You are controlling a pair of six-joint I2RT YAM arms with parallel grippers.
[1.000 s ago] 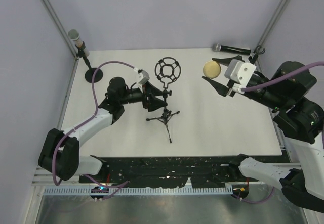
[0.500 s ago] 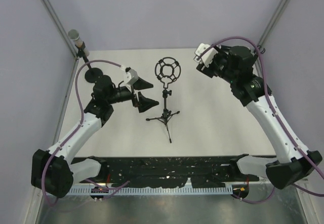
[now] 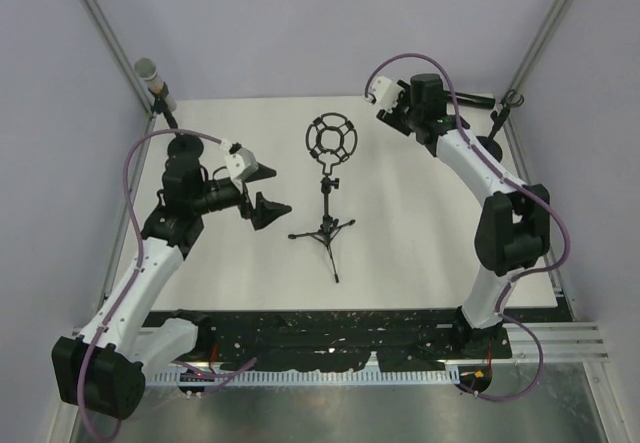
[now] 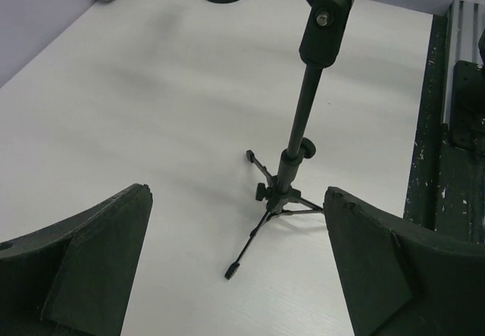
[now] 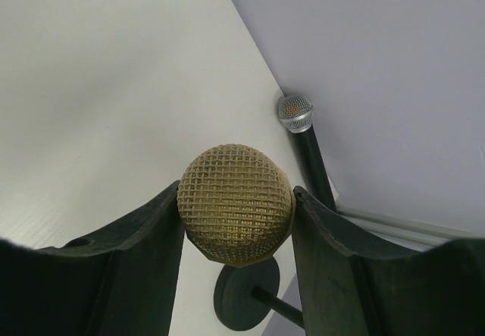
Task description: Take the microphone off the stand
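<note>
surface: flat white table, matte, faint soft shadows
room: plain lavender-grey walls on three sides; metal frame posts slant up from the 10 and 2 o'clock corners
near edge: dark rail at 6 o'clock, arm bases bolted along it
tripod stand: upright at table centre, three legs spread on the white top
shock mount: black ring on top of the tripod stand's pole
gold mesh-headed microphone: off the stand, clamped between the right fingers, at about 2 o'clock from the shock mount and well apart from it; body hidden, only the round grille shows
right gripper: both pads pressed on the grille's sides, arm stretched toward the back wall
left gripper: jaws spread wide, holding nothing, at 9 o'clock of the tripod stand, near it but not touching, pointed at the pole
silver-headed microphone: on a slim black stand in the 10 o'clock corner, tilted toward the left wall
handheld microphone: silver grille, black body, lying along the wall foot at 1–2 o'clock
round base: black disc with a rod, just beside the handheld microphone
</note>
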